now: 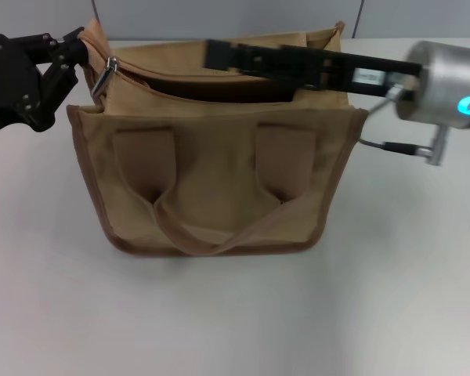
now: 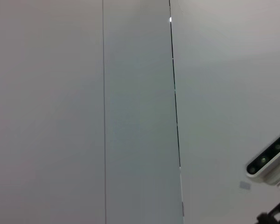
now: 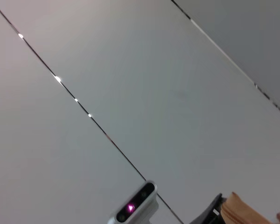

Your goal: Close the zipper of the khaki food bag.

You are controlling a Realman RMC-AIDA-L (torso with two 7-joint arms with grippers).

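The khaki food bag (image 1: 211,180) stands upright mid-table, its top gaping open. The zipper's silver slider with its pull tab (image 1: 102,78) sits at the bag's left end. My black left gripper (image 1: 77,56) is at that end, shut on the bag's top left corner just beside the slider. My right gripper (image 1: 213,55) reaches from the right, lying level across the open top, its tip past the middle and still apart from the slider. The right wrist view shows only a tan corner of the bag (image 3: 240,212).
The white table (image 1: 235,313) runs all around the bag. A grey panelled wall (image 2: 130,112) is behind. The right arm's silver wrist (image 1: 446,82) with a lit blue ring hangs over the table right of the bag.
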